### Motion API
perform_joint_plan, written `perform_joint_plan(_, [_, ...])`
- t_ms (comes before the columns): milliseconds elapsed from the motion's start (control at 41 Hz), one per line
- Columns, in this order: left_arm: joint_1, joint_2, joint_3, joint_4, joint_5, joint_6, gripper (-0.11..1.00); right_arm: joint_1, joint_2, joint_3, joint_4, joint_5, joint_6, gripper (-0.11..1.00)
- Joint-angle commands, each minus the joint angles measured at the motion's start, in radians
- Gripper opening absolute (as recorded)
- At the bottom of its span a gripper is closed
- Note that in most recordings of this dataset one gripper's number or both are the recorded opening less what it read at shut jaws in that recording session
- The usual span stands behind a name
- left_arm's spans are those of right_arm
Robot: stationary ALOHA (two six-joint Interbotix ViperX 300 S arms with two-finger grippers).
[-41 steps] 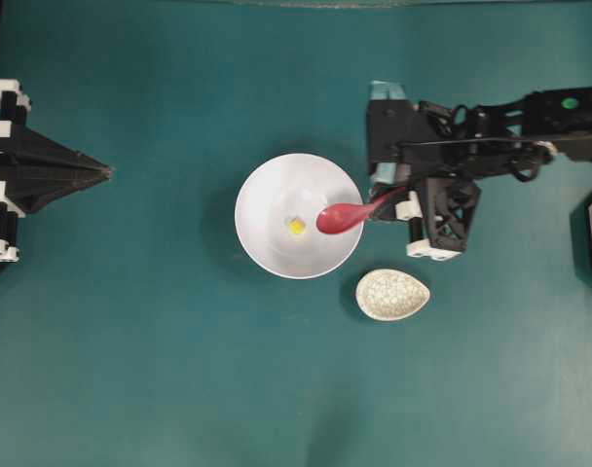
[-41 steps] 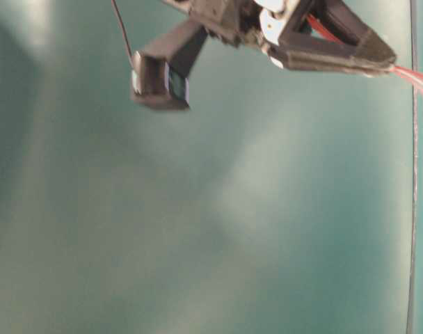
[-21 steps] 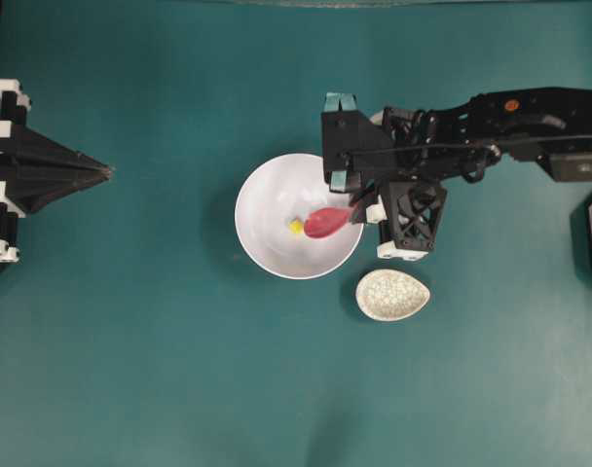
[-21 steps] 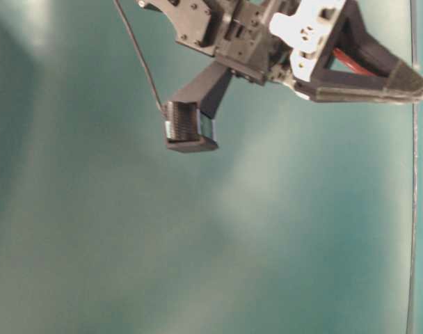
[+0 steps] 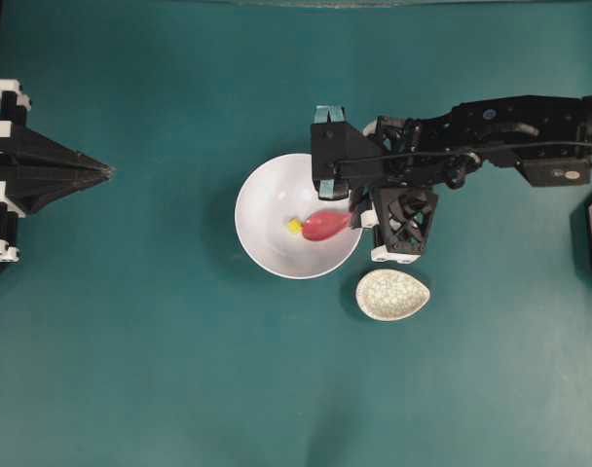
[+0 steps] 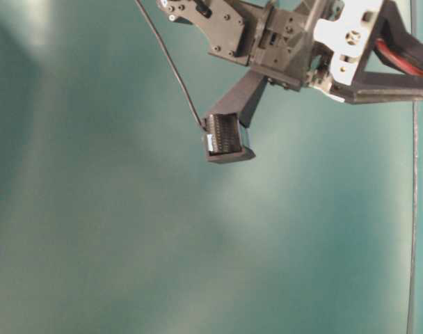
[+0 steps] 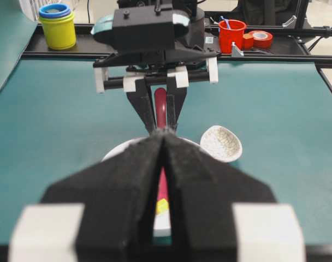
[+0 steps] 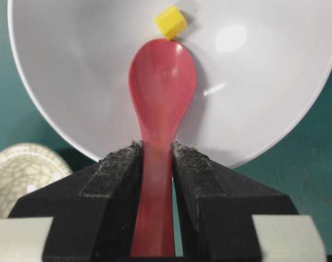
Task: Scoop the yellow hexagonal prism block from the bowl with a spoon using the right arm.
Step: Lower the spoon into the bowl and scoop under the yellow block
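Observation:
The white bowl [image 5: 267,195] sits mid-table with the tiny yellow hexagonal prism block [image 5: 294,226] on its floor. My right gripper [image 5: 355,216] hangs over the bowl's right rim, shut on the handle of the red-pink spoon [image 5: 322,226]. In the right wrist view the gripper [image 8: 156,147] clamps the spoon [image 8: 162,82], and the scoop's tip touches the block [image 8: 170,22] inside the bowl [image 8: 73,82]. My left gripper [image 5: 109,172] rests at the far left, shut and holding nothing. Its closed tips [image 7: 164,131] face the bowl [image 7: 119,150].
A small speckled beige spoon rest [image 5: 392,294] lies just right of and below the bowl, under the right wrist. Beyond the table's far edge in the left wrist view stand stacked yellow and blue cups [image 7: 57,26], a red cup [image 7: 232,35] and a tape roll [image 7: 261,38].
The right arm has moved left and lower over the bowl. The spoon's scoop has slid across the bowl floor until its tip meets the yellow block. The left arm is unchanged.

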Motion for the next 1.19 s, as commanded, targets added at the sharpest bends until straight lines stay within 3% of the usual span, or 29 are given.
perform_joint_plan(0, [0.000, 0.009, -0.017, 0.003, -0.005, 0.000, 0.02, -0.002, -0.011, -0.025, 0.000, -0.021, 0.002, 0.25])
perform_joint_plan(1169, [0.000, 0.008, -0.018, 0.003, -0.005, 0.000, 0.02, 0.011, 0.041, -0.066, 0.003, -0.216, -0.003, 0.25])
